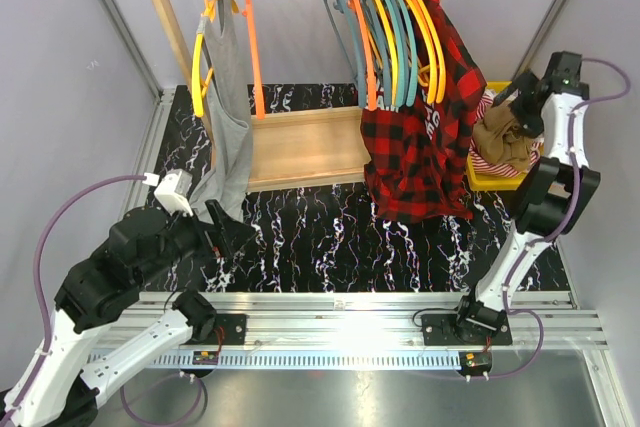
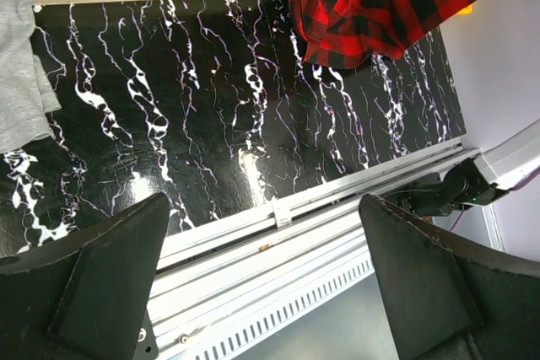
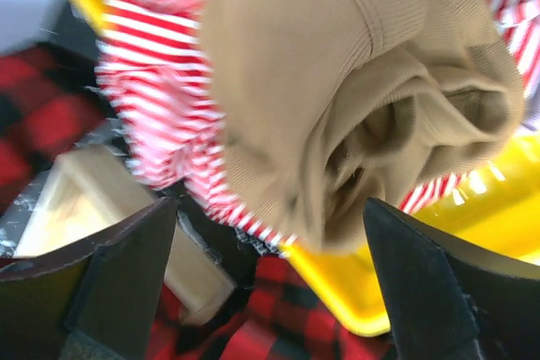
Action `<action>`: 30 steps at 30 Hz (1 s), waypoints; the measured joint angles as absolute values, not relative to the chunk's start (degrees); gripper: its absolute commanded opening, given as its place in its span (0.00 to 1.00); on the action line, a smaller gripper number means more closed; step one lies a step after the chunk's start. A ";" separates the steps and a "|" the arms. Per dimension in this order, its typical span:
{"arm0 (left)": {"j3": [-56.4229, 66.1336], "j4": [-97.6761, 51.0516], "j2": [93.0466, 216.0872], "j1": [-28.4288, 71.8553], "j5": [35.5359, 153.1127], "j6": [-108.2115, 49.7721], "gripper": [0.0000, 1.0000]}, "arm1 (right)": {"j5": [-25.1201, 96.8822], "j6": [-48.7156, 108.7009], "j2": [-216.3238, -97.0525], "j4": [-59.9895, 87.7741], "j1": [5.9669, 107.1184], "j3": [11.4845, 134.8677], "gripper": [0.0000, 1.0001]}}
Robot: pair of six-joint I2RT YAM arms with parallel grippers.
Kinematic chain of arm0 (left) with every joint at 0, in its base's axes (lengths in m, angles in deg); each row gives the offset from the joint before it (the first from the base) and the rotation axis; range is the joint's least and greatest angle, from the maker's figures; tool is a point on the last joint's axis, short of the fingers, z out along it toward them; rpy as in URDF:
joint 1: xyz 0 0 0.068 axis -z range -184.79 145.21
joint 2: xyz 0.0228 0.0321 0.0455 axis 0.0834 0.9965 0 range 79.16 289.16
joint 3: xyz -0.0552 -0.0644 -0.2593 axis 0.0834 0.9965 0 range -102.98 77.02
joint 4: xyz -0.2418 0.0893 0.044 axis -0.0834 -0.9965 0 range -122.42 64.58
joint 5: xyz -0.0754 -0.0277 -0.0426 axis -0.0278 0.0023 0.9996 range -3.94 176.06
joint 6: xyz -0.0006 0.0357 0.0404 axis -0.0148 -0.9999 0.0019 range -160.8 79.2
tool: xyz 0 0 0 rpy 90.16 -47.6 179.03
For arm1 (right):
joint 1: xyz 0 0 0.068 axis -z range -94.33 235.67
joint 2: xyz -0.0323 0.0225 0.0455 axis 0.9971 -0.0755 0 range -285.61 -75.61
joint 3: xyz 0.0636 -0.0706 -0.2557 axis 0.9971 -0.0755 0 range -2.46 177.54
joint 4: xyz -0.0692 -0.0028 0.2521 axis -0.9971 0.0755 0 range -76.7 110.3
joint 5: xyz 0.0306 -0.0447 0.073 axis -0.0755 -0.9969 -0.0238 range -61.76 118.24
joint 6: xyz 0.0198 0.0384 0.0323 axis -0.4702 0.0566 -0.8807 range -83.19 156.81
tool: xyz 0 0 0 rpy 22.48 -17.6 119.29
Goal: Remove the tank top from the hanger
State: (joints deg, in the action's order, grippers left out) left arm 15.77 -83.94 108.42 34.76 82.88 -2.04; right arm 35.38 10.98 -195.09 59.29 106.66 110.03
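Observation:
The grey tank top hangs on a yellow hanger at the left end of the wooden rack. Its lower edge also shows in the left wrist view as grey cloth. My left gripper is high, just in front of the tank top's hem; its jaws stand open and empty over the table's front rail. My right gripper hovers open over a tan garment lying in the yellow bin, with nothing between its fingers.
A red plaid shirt hangs among several orange, yellow and teal hangers at the rack's right end. An empty orange hanger hangs beside the tank top. Red-and-white striped cloth lies under the tan garment in the bin.

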 measured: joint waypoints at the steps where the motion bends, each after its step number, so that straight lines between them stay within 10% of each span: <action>1: 15.77 -83.85 108.37 34.76 82.90 -1.90 0.99 | 35.05 10.98 -193.60 59.97 106.66 110.92 1.00; 13: 5.32 -80.77 111.74 34.76 87.06 -6.84 0.99 | 36.73 9.87 -155.02 62.53 106.73 112.54 1.00; 20: -23.92 -83.87 125.12 34.76 82.31 -16.05 0.99 | 70.09 -3.70 -131.68 39.67 102.27 94.36 1.00; 30: -56.38 -94.78 149.97 34.81 59.78 -26.60 0.99 | 85.76 1.13 -132.07 52.37 82.45 81.35 1.00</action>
State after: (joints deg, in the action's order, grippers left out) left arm -56.38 -94.78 149.97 34.81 59.78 -26.60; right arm 85.76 1.13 -132.07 52.37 82.45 81.35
